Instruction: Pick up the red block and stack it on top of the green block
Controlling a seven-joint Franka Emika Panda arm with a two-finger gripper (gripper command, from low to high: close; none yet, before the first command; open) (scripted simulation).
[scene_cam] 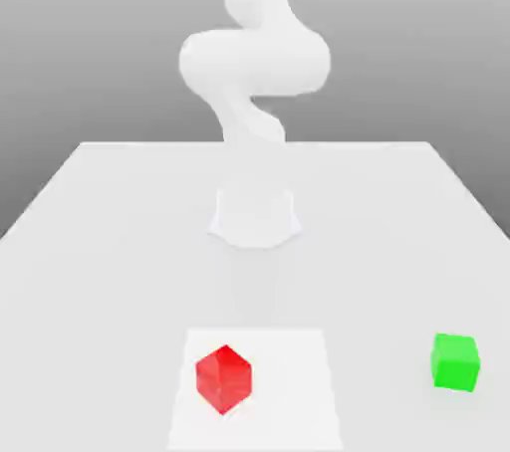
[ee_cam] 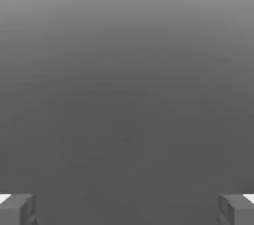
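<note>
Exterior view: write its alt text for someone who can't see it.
A red block sits turned on a white square on a pale table, with a green block apart from it toward the exterior view's right. Behind them stands a white robot arm.

- The backdrop in the exterior view is a plain grey, paler up high and darkening down toward the far edge of the table (scene_cam: 120, 271).
- The table is broad, smooth and almost white, its far edge straight and its sides spreading toward the camera.
- A brighter white square patch (scene_cam: 294, 390) lies on its near part.
- The light on the tabletop is bright and even.
- The hand view has a soft grey gradient, perhaps backdrop, though it is hard to say.
</note>
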